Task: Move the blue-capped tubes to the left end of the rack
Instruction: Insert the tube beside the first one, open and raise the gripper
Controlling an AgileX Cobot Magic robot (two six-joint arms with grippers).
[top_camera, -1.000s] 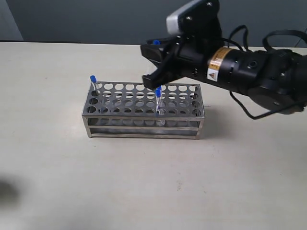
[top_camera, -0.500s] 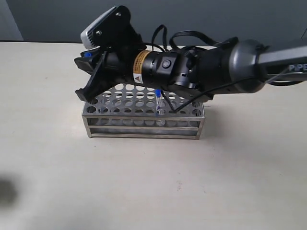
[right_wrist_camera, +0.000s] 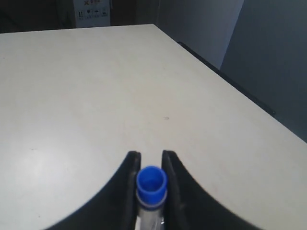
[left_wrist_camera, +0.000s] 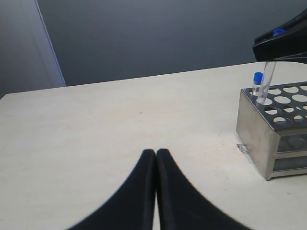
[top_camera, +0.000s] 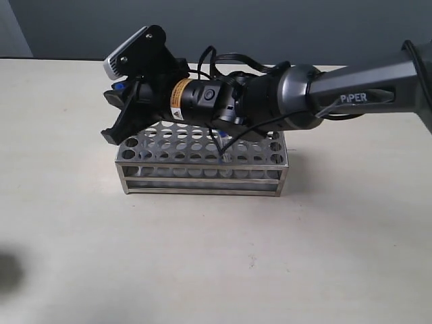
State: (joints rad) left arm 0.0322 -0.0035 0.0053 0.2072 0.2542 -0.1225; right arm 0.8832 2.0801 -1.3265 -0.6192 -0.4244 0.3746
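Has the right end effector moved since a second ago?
Yes: the right end effector, holding a blue-capped clear tube, travelled left from the silvery metal rack's middle to its left end.

**A:** Where is the exterior camera sitting?

**B:** It is looking from in front and above, tilting down at the pale beige tabletop point(top_camera: 202, 263). The rectangular silvery metal rack point(top_camera: 202, 162) is sitting mid-frame at middle distance, with a dark wall running behind.

**A:** And the left wrist camera?

**B:** It is riding low over the tabletop, facing along its black left end effector point(left_wrist_camera: 156, 155) towards that wall. It is catching one end of the rack point(left_wrist_camera: 276, 129) from well apart.

**A:** Are they sharing anything?

**B:** Both are seeing that rack end and the black right end effector point(top_camera: 108, 116) point(left_wrist_camera: 276, 45) above it. The right wrist camera is peering very closely past its own end effector point(right_wrist_camera: 151, 158) at the slim clear blue-capped tube point(right_wrist_camera: 151, 184), facing across bare tabletop to its far edge.
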